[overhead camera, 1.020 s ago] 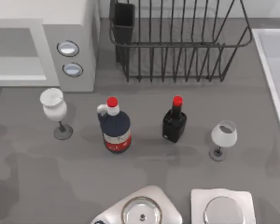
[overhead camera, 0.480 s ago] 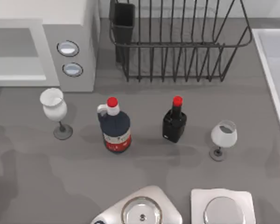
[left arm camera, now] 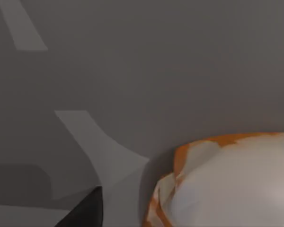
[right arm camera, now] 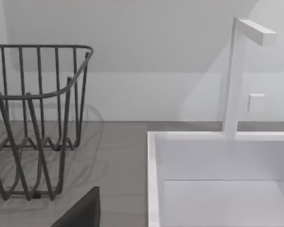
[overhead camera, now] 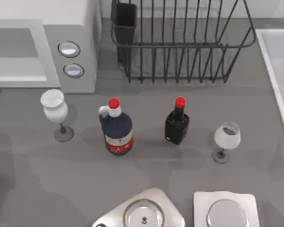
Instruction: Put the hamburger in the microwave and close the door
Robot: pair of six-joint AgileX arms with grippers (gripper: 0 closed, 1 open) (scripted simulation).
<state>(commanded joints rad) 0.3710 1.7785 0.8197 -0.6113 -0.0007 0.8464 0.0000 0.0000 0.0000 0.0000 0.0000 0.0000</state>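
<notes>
The hamburger (left arm camera: 227,184), tan-orange at the rim with pale patches, is very close in the left wrist view, above the grey table. My left gripper (left arm camera: 146,215) is shut on it, and one dark finger (left arm camera: 85,215) shows beside it. The white microwave (overhead camera: 80,28) stands at the table's back left, with two round buttons (overhead camera: 69,48) on its grey panel. Left of the buttons is a white-framed grey front (overhead camera: 14,45). I cannot tell whether this is the door or the open cavity. A dark part of my right gripper (right arm camera: 83,213) hangs near the sink.
A black wire dish rack (overhead camera: 180,42) stands at the back middle. Two wine glasses (overhead camera: 54,111) (overhead camera: 226,138), a dark blue jug (overhead camera: 117,128) and a black bottle (overhead camera: 176,124) stand mid-table. Two scales (overhead camera: 143,213) (overhead camera: 226,213) sit at the front edge. A white sink (right arm camera: 217,179) is on the right.
The soft shadows on the table's front left have drifted further left. Nothing standing on the table has moved.
</notes>
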